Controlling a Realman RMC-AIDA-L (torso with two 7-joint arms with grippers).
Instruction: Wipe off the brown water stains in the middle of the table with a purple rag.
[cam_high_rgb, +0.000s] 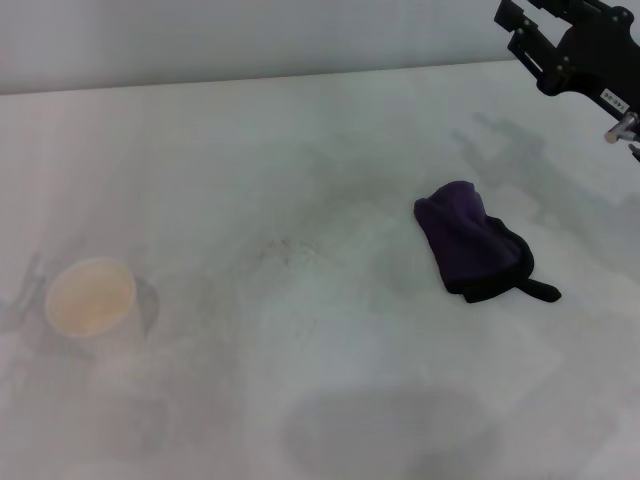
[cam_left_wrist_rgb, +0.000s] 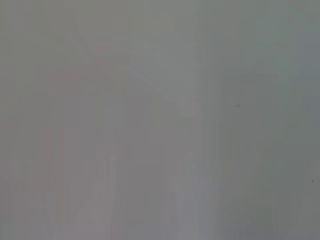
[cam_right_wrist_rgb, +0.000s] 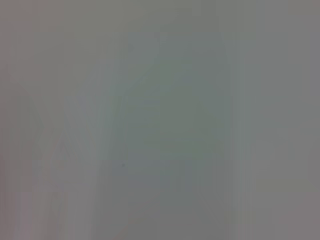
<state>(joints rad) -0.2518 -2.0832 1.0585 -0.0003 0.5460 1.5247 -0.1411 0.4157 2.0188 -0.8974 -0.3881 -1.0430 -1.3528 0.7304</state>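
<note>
One purple rag (cam_high_rgb: 470, 240) lies bunched on the white worktop (cam_high_rgb: 330, 120), its black edge and short black tail on the side turned away from the far edge. My right gripper (cam_high_rgb: 575, 45) hangs above the far right corner of the worktop, and the rag sits well apart from it, nearer to me and toward my left. Only part of that gripper's dark frame comes into the head view, so I cannot tell whether its fingers are wide or narrow. It carries nothing that I can see. My left gripper is out of sight in every view.

Faint brownish specks (cam_high_rgb: 285, 250) mark the middle of the worktop, farther to my left of the rag and well apart from my right gripper; I cannot make out a clear brown patch there. Grey smudges spread around them. A white paper cup (cam_high_rgb: 90, 297) stands upright near the left side, across the worktop from my right gripper and far from the rag. Both wrist views give only a blank grey field.
</note>
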